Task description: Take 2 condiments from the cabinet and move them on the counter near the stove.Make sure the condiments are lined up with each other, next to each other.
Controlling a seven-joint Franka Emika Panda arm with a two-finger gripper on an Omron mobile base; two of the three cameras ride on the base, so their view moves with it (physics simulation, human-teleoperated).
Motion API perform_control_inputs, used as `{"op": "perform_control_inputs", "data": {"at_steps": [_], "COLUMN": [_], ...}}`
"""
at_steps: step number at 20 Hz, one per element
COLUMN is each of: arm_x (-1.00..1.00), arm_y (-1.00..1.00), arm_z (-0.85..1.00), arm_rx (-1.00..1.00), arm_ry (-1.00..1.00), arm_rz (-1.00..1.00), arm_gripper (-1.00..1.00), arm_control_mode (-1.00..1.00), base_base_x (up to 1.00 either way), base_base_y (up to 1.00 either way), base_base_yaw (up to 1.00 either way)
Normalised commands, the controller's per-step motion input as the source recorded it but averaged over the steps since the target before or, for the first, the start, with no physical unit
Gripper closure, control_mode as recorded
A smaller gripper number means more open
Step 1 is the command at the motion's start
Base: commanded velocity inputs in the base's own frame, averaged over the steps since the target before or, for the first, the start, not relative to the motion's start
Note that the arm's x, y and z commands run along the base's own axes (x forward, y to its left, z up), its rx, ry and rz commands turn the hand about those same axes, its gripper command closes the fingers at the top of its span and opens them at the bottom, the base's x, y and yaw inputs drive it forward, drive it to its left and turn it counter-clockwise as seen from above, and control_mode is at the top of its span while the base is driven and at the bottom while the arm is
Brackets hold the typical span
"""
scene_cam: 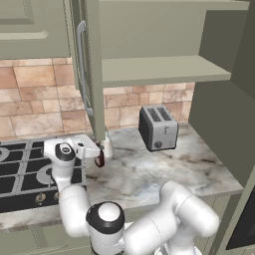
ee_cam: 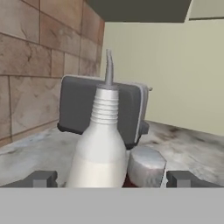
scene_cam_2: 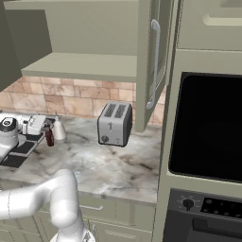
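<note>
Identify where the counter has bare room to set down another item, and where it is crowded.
Free: the counter between the toaster and its front edge. Crowded: beside the stove, where the open hand, dark bottle and white bottle cluster.

White rounded arm (scene_cam: 164,219), dark joint caps.

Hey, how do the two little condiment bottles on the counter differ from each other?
The white bottle is pale all over; the red-brown bottle is dark with a grey cap. The white bottle tapers to a thin pointed spout, while the red-brown bottle ends in a blunt cap. The white bottle also looks fatter. Both stand upright, side by side on the marble counter beside the stove.
</note>
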Motion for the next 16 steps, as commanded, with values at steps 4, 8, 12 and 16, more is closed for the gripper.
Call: {"op": "perform_control_inputs", "data": {"at_steps": [4,8,12,16], "arm_x": [-0.08,-0.24,-0.51,-0.47], "arm_y": [0.08,0.15,0.09,0.11], "arm_z": [0.04,0.01,0.1,0.19], "arm_rx": [0.0,0.0,0.0,0.01], "arm_ry": [0.0,0.0,0.0,0.0], "arm_rz": [0.0,0.0,0.0,0.01], "arm_gripper": [-1.0,-1.0,-1.0,-1.0], "arm_control_mode": [-1.0,-1.0,-1.0,-1.0], "base_base_x": [0.0,0.0,0.0,0.0], "base_base_y": [0.0,0.0,0.0,0.0], "base_base_yaw": [0.0,0.0,0.0,0.0]}}
